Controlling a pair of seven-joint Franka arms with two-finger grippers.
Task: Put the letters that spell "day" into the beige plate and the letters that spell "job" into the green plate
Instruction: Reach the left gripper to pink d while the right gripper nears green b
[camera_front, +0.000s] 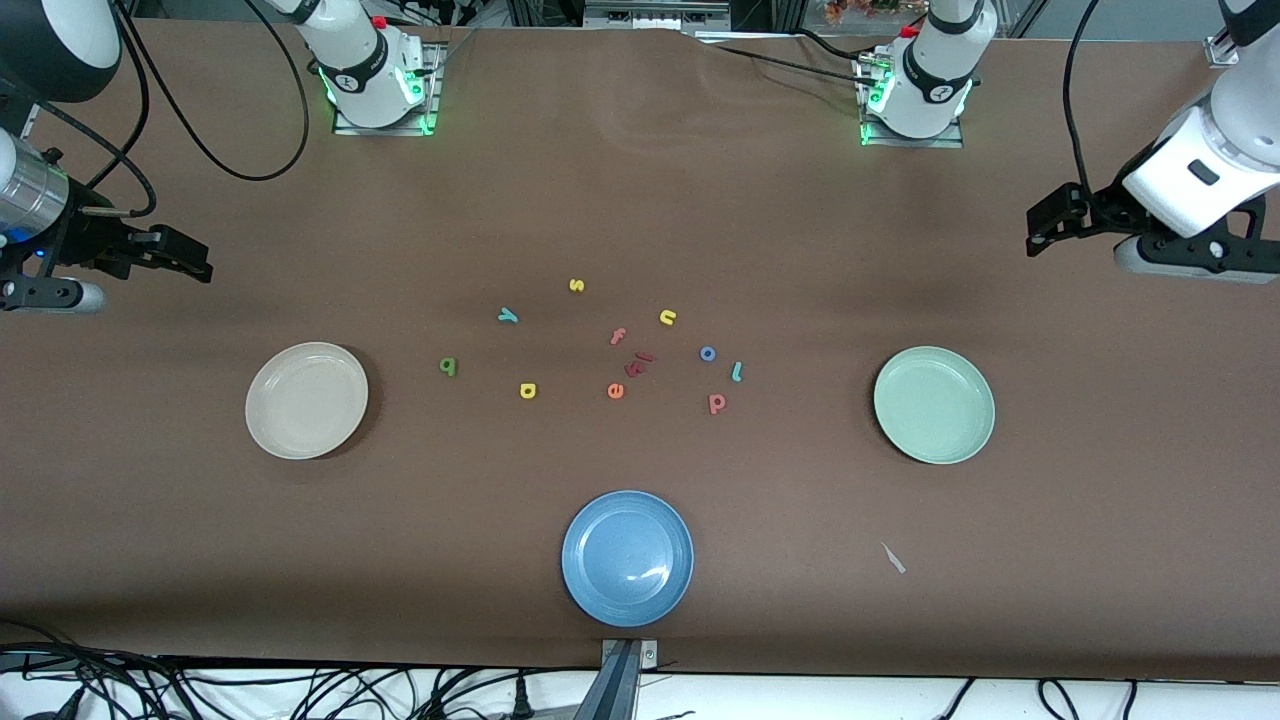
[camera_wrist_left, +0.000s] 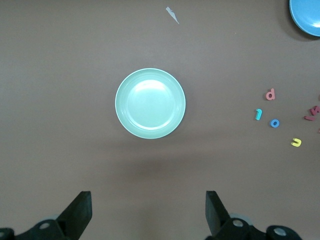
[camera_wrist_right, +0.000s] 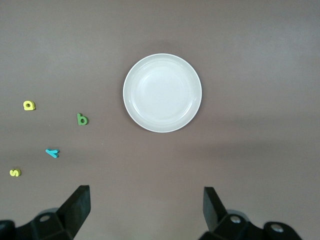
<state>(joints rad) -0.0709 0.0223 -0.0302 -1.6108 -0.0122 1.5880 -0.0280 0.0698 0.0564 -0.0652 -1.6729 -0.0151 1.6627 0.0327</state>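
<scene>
The beige plate (camera_front: 306, 400) (camera_wrist_right: 162, 93) lies toward the right arm's end, the green plate (camera_front: 934, 404) (camera_wrist_left: 150, 103) toward the left arm's end; both hold nothing. Between them on the table lie the green "b" (camera_front: 448, 367) (camera_wrist_right: 82, 119), yellow "a" (camera_front: 528, 391) (camera_wrist_right: 29, 105), teal "y" (camera_front: 508, 316) (camera_wrist_right: 52, 153), teal "j" (camera_front: 737, 372) (camera_wrist_left: 258, 114), blue "o" (camera_front: 707, 353) (camera_wrist_left: 274, 123) and pinkish-red "b" (camera_front: 716, 403) (camera_wrist_left: 270, 94). My left gripper (camera_front: 1042, 232) (camera_wrist_left: 146, 196) hangs open near the green plate. My right gripper (camera_front: 198, 266) (camera_wrist_right: 145, 190) hangs open near the beige plate.
A blue plate (camera_front: 627, 557) sits near the front edge. Other letters lie among the group: yellow "s" (camera_front: 576, 286), yellow "n" (camera_front: 668, 318), pinkish "f" (camera_front: 618, 336), orange "e" (camera_front: 615, 391) and small red pieces (camera_front: 640, 362). A pale scrap (camera_front: 893, 558) lies nearer the camera than the green plate.
</scene>
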